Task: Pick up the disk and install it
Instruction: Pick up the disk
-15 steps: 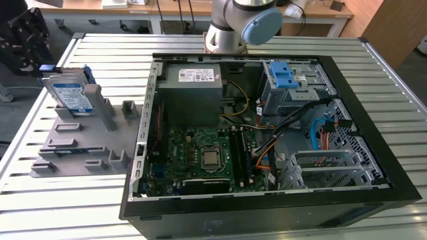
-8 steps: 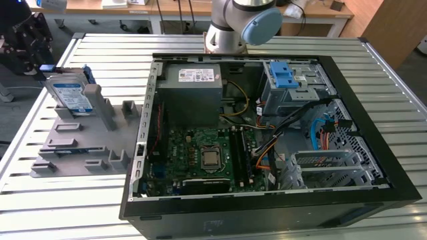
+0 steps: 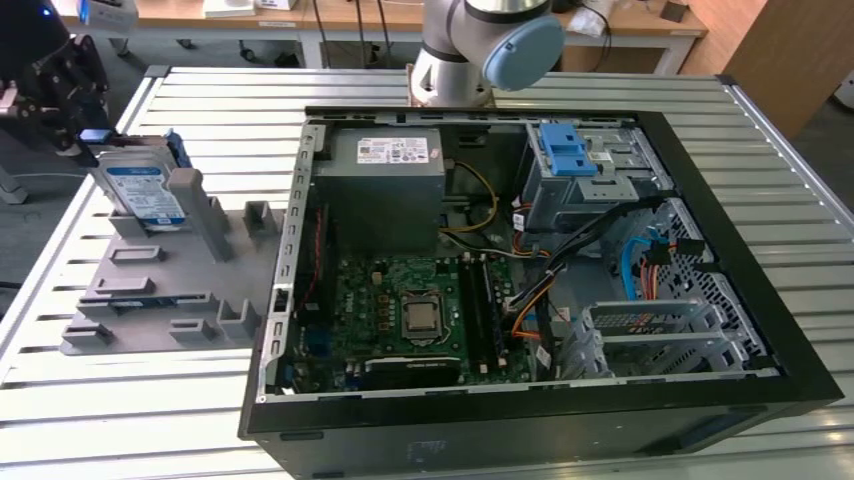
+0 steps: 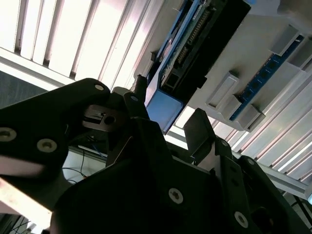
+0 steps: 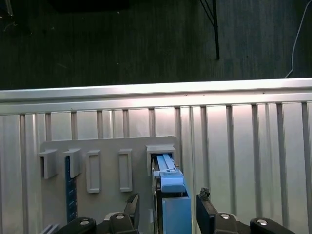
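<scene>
Exterior view: the disk (image 3: 140, 190) stands on edge in a slot of the grey fixture (image 3: 147, 300), on the slatted table (image 3: 120, 420) at the exterior view's left. It is well apart from the open computer case (image 3: 747, 300). Inside the case, the drive cage (image 3: 574, 155) sits across from the power supply box (image 3: 387, 190). Loose cables (image 3: 627, 230) run close to the cage and are a likely snag.

First wrist view: the gripper (image 5: 168, 207) straddles the disk's blue bracket (image 5: 170, 187). The fingers (image 5: 132, 204) are spread with a gap on each side and grasp nothing.

Second wrist view: same stance, with the fixture's posts (image 4: 222, 90) close alongside.

Judgement: the disk is rigid, dense and shock-sensitive, with smooth metal faces that may slip. Grip it across the flat faces near the upper end, not on the flexible plastic.
</scene>
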`<state>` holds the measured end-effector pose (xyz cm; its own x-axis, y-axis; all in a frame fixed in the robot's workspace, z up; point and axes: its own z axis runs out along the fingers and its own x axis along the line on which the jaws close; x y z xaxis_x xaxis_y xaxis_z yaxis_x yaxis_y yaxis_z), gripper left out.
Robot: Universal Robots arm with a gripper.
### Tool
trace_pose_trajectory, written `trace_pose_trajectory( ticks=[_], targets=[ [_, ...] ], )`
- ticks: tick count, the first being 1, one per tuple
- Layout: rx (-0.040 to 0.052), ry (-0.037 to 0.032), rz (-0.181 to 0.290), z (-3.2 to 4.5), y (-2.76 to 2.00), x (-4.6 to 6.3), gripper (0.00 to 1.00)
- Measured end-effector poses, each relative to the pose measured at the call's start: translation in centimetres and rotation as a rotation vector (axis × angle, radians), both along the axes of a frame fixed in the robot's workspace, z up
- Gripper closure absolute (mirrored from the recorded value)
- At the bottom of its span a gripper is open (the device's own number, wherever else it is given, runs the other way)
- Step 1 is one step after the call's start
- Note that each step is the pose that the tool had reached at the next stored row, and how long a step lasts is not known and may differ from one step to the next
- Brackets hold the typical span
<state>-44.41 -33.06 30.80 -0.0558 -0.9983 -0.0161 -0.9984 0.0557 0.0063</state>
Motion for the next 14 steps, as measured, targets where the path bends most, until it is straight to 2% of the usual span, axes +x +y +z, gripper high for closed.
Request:
trace_pose_trajectory(
  ticks=[2, 3, 14],
  targets=[
    [0.0001, -0.0001, 0.0, -0.23, 0.0, 0.0, 0.41],
    [0.0002, -0.0001, 0.0, -0.31, 0.0, 0.0, 0.48],
    [0.0003, 0.0, 0.0, -0.66, 0.17, 0.0, 0.48]
  ],
)
